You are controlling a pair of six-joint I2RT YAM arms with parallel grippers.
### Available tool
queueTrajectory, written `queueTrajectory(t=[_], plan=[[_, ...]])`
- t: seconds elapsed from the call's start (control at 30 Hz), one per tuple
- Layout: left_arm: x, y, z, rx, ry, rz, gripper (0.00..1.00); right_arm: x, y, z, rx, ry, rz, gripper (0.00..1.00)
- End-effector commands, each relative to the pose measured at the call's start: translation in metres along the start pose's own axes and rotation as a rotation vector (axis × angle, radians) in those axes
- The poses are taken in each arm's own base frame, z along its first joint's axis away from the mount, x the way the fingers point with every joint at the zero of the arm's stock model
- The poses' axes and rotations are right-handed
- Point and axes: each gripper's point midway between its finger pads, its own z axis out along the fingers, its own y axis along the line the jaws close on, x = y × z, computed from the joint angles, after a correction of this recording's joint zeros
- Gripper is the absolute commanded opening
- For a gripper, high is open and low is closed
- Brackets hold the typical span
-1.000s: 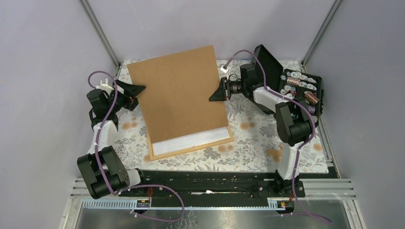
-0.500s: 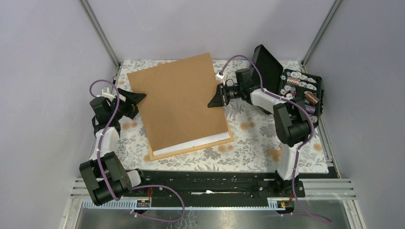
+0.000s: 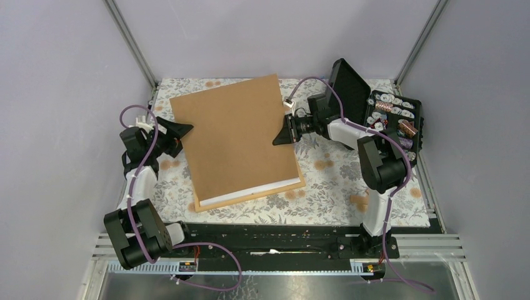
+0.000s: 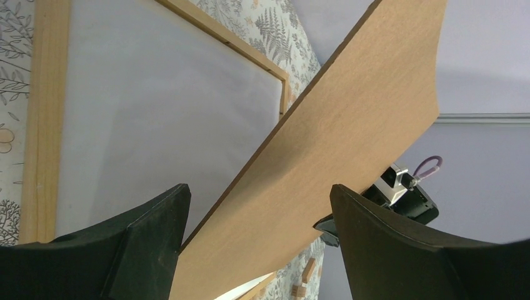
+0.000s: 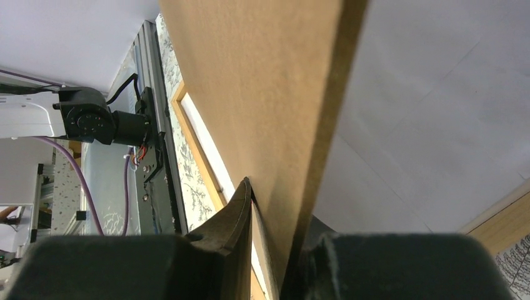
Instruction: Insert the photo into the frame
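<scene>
The light-wood frame [image 3: 250,197] lies flat on the floral mat. A white sheet [image 3: 250,190] fills it; no sunset print shows, so the photo is hidden. A plain brown backing board [image 3: 234,134] slopes over the frame, near edge down and far edge raised. My right gripper [image 3: 279,136] is shut on the board's right edge [image 5: 262,94], with its jaws [image 5: 278,206] pinching it. My left gripper [image 3: 182,133] is open at the board's left edge. In the left wrist view the board [image 4: 350,144] passes between the spread jaws [image 4: 257,190], above the white sheet [image 4: 162,112] and the frame [image 4: 47,125].
An open black hard case [image 3: 394,119] with several small parts stands at the back right, close behind the right arm. Metal corner posts [image 3: 134,47] and grey walls enclose the table. The arm bases and a black rail [image 3: 269,240] run along the near edge.
The board's raised far edge has come down toward the frame, so less of the white sheet shows at the near edge. Both grippers have sunk a little with it.
</scene>
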Motion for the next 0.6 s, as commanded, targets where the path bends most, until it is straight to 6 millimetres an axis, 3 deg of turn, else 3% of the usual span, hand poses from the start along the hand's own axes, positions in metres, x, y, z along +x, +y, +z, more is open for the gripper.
queueTrajectory(t=[0.0,0.2,0.57], plan=[[0.028,-0.053,-0.008,0.143,0.125,0.045,0.85,0.028,-0.033,0.012,0.244,0.081,0.003,0.2],[0.037,-0.031,-0.006,0.068,0.135,0.018,0.85,0.038,-0.048,0.014,0.307,0.1,0.025,0.26],[0.035,-0.014,0.0,0.018,0.117,0.023,0.85,0.05,-0.067,0.022,0.398,0.125,0.027,0.31]])
